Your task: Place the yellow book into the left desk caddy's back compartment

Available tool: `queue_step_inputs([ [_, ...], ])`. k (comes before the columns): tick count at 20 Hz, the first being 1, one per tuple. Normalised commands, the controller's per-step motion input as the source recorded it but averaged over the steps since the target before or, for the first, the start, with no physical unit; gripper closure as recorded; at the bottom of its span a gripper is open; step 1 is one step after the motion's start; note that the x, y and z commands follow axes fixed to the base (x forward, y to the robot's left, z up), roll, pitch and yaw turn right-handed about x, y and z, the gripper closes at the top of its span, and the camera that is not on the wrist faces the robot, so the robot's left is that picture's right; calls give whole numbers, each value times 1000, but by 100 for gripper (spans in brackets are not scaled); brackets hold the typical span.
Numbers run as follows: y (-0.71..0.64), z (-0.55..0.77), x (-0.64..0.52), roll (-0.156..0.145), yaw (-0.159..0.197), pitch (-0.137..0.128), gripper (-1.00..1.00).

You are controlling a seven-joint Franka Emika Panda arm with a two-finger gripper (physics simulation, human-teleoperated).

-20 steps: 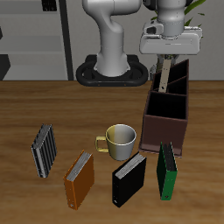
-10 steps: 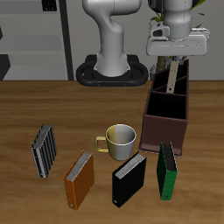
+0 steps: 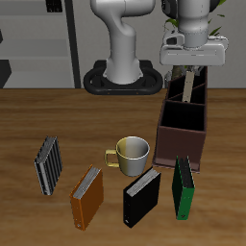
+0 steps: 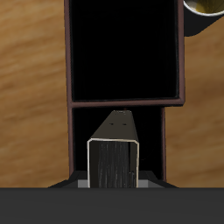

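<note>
My gripper (image 3: pixel 191 67) is shut on the yellow book (image 3: pixel 186 86), a thin tan book that hangs tilted from the fingers. The book's lower end reaches down to the back compartment (image 3: pixel 195 93) of the left desk caddy (image 3: pixel 181 142), a long dark brown box with a black inside. In the wrist view the book (image 4: pixel 115 150) points down into that black cell, just past a divider (image 4: pixel 122 103). The gripper (image 4: pixel 114 182) shows only as a dark band across the bottom of that view.
In front of the caddy stand a green book (image 3: pixel 183 187), a black book (image 3: pixel 143 197), an orange-brown book (image 3: pixel 87 196) and a grey striped book (image 3: pixel 48 163). A yellow-green mug (image 3: pixel 132 154) sits beside the caddy, and also shows in the wrist view (image 4: pixel 206 9).
The gripper has shifted along the caddy toward its back end, carrying the book. The book still hangs tilted.
</note>
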Motion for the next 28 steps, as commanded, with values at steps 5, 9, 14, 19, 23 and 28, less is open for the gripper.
queue_step_inputs([
  [5,163,-214,73,8,-14,41,100],
  [9,202,-120,21,31,-16,25,100],
  [14,148,-122,48,23,-18,20,100],
  [19,-6,-208,170,-11,-23,31,100],
  [23,-95,-411,203,-42,-31,81,100],
  [28,2,-420,58,-5,-60,113,-100],
])
